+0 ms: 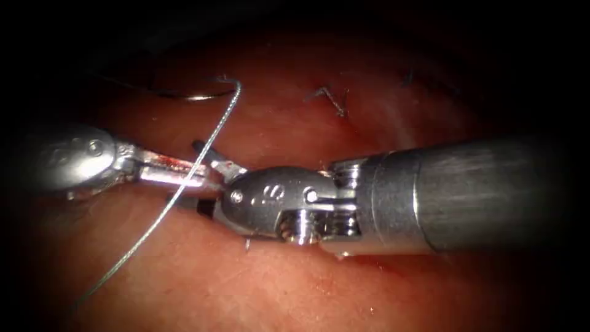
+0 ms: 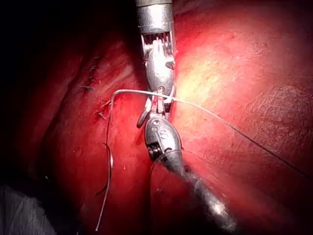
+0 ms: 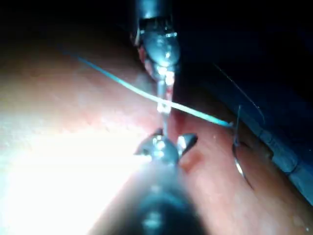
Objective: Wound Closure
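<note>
The needle (image 1: 206, 95) lies free on the tissue (image 1: 295, 289); thread (image 1: 184, 187) crosses the left tool (image 1: 184, 175).

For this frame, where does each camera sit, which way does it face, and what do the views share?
Endoscope view: above and in front of the tissue; left tool meets right tool, jaws open; needle lies loose beyond.
Left wrist view: looks down the left shaft at left tool; right tool opposite.
Right wrist view: looks along the right shaft at right tool; needle alongside.
Shared: thread crossing the left tool's closed jaws.
</note>
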You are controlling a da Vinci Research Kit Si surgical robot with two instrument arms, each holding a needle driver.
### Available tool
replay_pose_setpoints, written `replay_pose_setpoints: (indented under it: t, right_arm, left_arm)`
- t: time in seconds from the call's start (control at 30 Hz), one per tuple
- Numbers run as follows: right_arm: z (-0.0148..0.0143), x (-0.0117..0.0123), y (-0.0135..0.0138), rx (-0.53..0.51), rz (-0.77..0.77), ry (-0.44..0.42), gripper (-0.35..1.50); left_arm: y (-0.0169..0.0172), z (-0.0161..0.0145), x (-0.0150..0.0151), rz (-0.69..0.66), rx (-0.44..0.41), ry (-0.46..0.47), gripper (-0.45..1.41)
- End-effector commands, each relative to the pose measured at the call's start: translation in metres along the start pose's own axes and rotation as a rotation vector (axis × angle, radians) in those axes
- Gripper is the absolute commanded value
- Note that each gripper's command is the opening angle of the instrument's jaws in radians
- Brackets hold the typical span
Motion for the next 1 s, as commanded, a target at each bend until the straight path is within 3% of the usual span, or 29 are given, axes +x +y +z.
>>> replay_pose_setpoints:
  t: [0.03, 0.07, 0.4, 0.43, 0.47, 0.5, 0.53, 0.63, 1.0]
  right_arm:
    - [0.0004, -0.0001, -0.0003, 0.04, -0.001, -0.004, -0.11]
    - [0.0, -0.0002, -0.0001, 0.041, 0.0, -0.001, -0.35]
    - [-0.0011, -0.0001, 0.0001, 0.046, 0.001, -0.002, -0.35]
    - [-0.0018, -0.0002, -0.0001, 0.056, -0.004, 0.007, 0.1]
    - [-0.0018, -0.0002, -0.0001, 0.056, -0.004, 0.007, 0.1]
    - [-0.0024, -0.0003, -0.0002, 0.056, -0.006, 0.02, 0.61]
    - [-0.004, -0.0006, -0.0006, 0.04, -0.011, 0.03, 1.28]
    - [-0.0059, -0.0009, -0.0009, 0.043, -0.009, 0.026, 1.36]
    - [-0.0172, -0.0012, -0.0005, -0.014, 0.014, 0.071, 1.36]
  left_arm:
    - [-0.0002, 0.0005, -0.0005, 0.002, 0.0, 0.002, -0.45]
    - [-0.0001, 0.0003, -0.0005, 0.002, -0.002, 0.002, -0.45]
    - [-0.0002, -0.0001, -0.0005, 0.002, -0.007, 0.003, -0.45]
    - [-0.0004, -0.0007, -0.0004, 0.001, -0.014, 0.005, -0.45]
    - [-0.0004, -0.0007, -0.0004, 0.001, -0.014, 0.005, -0.45]
    - [-0.0005, -0.001, -0.0005, 0.002, -0.021, 0.007, -0.45]
    - [-0.0007, -0.002, -0.0007, 0.003, -0.014, 0.001, -0.45]
    - [-0.0011, -0.0028, -0.001, 0.004, -0.008, 0.0, -0.45]
    - [-0.0046, -0.0064, -0.0047, 0.023, 0.07, -0.048, -0.45]
